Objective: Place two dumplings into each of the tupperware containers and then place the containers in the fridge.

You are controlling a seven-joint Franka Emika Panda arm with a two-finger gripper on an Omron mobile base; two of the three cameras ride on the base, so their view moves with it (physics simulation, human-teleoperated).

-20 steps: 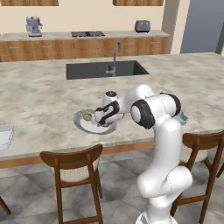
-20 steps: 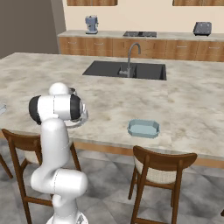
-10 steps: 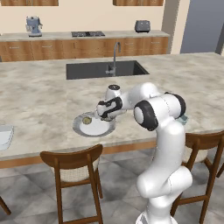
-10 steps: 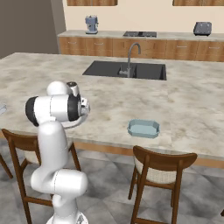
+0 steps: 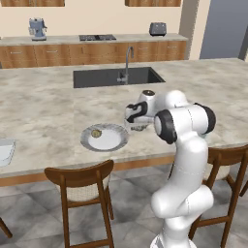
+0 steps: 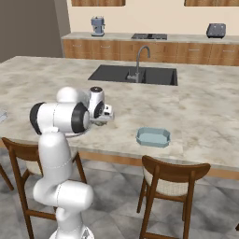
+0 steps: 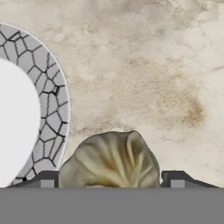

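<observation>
Left base view: the hand [image 5: 137,127] hangs just right of the plate [image 5: 115,143], where one dumpling [image 5: 96,132] remains.

Right base view: the tupperware container [image 6: 153,137] lies on the worktop [image 6: 205,107], well right of it.

Hand view: a dumpling [image 7: 109,161] sits gripped between wide-set fingertips [image 7: 174,178].

1. We find no words, brands, numbers or signs that we can read in any of the three views.
2. The toaster [image 5: 157,29], coffee machine [image 5: 37,27] and hob [image 5: 97,37] along the back counter's [image 5: 63,40] far edge show us plain faces with no lettering we can make out.
3. The plate [image 7: 51,92] near the island's front edge bears only a crackle pattern on its rim.
</observation>
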